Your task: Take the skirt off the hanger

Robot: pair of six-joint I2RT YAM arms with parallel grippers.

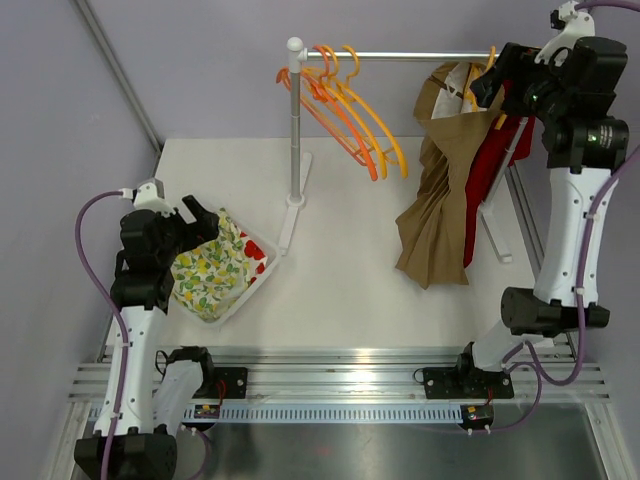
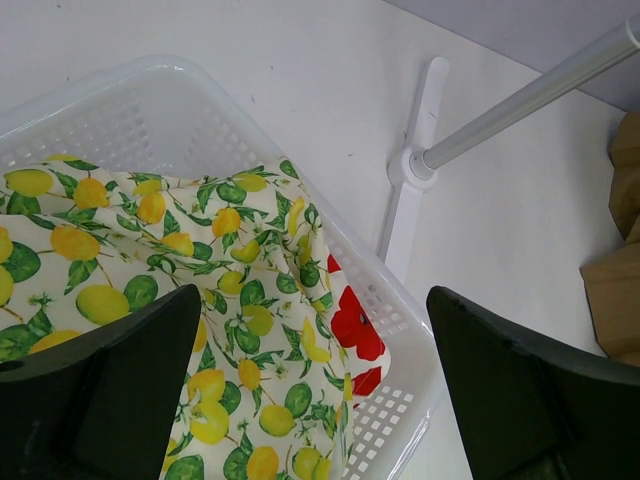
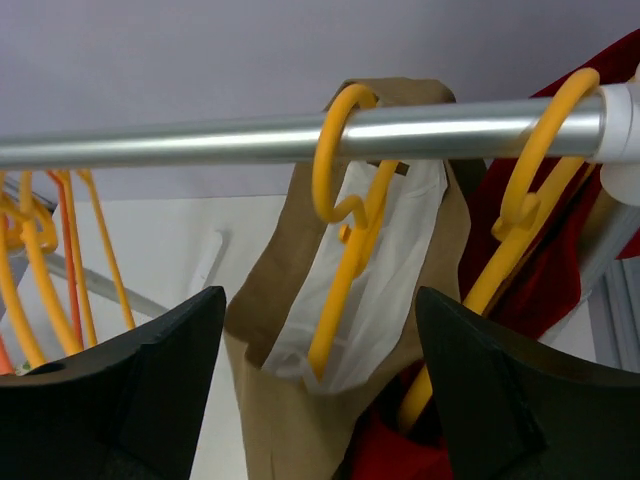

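A brown skirt (image 1: 438, 200) with a white lining hangs from a yellow hanger (image 3: 345, 265) on the rail (image 1: 400, 56), near its right end. My right gripper (image 1: 490, 88) is up at the rail, open. In the right wrist view its fingers (image 3: 150, 380) stand wide on either side of the skirt's waistband (image 3: 265, 310) and the hanger, touching neither. My left gripper (image 1: 205, 225) hangs open over a white basket (image 1: 257, 272) at the left, with nothing between its fingers (image 2: 110, 380). A lemon-print cloth (image 2: 150, 230) lies in that basket.
A red garment (image 1: 490, 170) hangs on a second yellow hanger (image 3: 530, 200) just right of the skirt. Several empty orange hangers (image 1: 350, 110) crowd the rail's left end by the stand's post (image 1: 294, 130). A red-flowered cloth (image 2: 355, 325) lies under the lemon print.
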